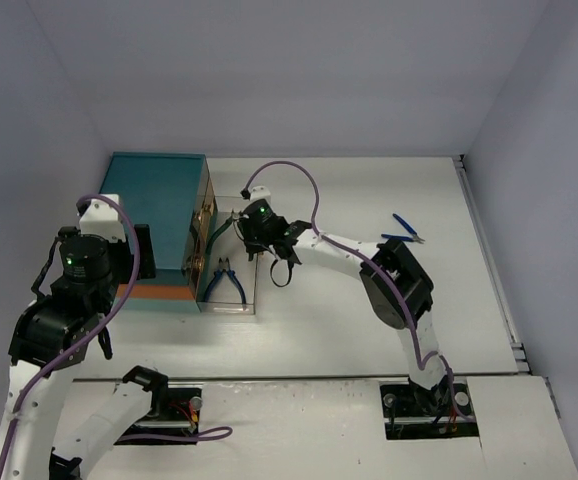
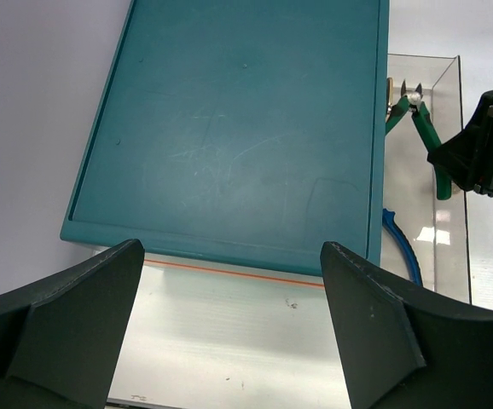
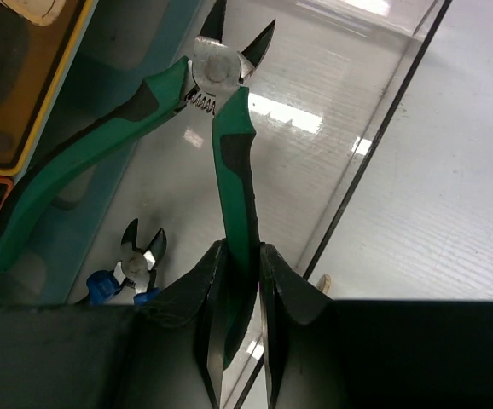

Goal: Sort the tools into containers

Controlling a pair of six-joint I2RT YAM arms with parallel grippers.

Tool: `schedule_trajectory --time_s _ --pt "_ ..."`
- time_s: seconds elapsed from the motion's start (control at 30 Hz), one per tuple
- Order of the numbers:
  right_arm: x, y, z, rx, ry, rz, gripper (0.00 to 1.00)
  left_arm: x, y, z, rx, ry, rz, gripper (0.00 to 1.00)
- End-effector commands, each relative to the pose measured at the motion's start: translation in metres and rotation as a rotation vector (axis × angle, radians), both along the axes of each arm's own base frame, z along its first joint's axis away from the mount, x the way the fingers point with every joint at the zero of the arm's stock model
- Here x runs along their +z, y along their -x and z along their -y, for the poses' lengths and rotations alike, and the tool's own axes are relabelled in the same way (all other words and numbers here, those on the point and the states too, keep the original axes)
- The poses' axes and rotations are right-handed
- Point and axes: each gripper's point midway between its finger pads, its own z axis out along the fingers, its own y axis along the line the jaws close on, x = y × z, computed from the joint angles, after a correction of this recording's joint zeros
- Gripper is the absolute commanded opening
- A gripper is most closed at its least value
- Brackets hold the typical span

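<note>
Green-handled pliers (image 3: 221, 128) hang over the pulled-out clear drawer (image 3: 383, 128), nose pointing away. My right gripper (image 3: 240, 256) is shut on one of their handles; the other handle splays left towards the chest. Blue-handled pliers (image 3: 131, 264) lie on the drawer floor below. From above, the right gripper (image 1: 259, 232) is over the drawer (image 1: 244, 305) beside the teal chest (image 1: 154, 200), with the green pliers (image 1: 219, 228) and blue pliers (image 1: 225, 280) in sight. My left gripper (image 2: 229, 341) is open and holds nothing, hovering by the chest's (image 2: 229, 128) near left side.
Another blue-handled tool (image 1: 405, 228) lies on the white table at the far right. The chest has an orange band (image 2: 229, 271) near its base. White walls close in the table at the back and on both sides.
</note>
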Motion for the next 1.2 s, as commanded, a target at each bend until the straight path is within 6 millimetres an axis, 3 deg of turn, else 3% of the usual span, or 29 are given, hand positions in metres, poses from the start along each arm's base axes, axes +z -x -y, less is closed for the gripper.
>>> schedule_trajectory --time_s 0.0,0.13,0.17,0.23,0.33,0.4,0.57,0.73,0.87,1.17 --pt "0.071 -0.019 -0.001 -0.077 -0.116 0.162 0.28 0.008 -0.005 -0.003 0.014 -0.013 0.027 0.81" --pt "0.104 -0.020 0.021 -0.108 -0.102 0.237 0.42 0.008 -0.006 -0.001 0.008 -0.007 0.026 0.81" --pt "0.105 -0.021 0.025 -0.115 -0.084 0.245 0.43 0.008 -0.006 -0.001 0.007 -0.007 0.027 0.81" --pt "0.121 -0.027 0.054 -0.164 -0.058 0.264 0.45 0.009 -0.007 0.000 0.002 -0.003 0.027 0.81" --pt "0.122 -0.045 0.116 -0.282 -0.010 0.259 0.46 0.010 -0.007 0.001 0.000 0.007 0.031 0.81" --pt "0.111 -0.051 0.156 -0.356 0.025 0.228 0.46 0.009 -0.007 0.002 -0.005 0.008 0.029 0.81" --pt "0.074 -0.057 0.302 -0.647 0.133 0.124 0.46 0.009 -0.005 0.003 -0.008 0.015 0.035 0.81" --pt "0.049 -0.051 0.381 -0.849 0.075 0.011 0.46 0.010 -0.005 0.005 -0.012 0.037 0.038 0.81" --pt "0.026 -0.046 0.404 -0.982 0.036 -0.063 0.47 0.010 -0.006 0.008 -0.013 0.060 0.039 0.81" --pt "-0.027 -0.055 0.411 -1.132 0.027 -0.197 0.45 0.010 -0.005 0.008 -0.006 0.073 0.041 0.81"
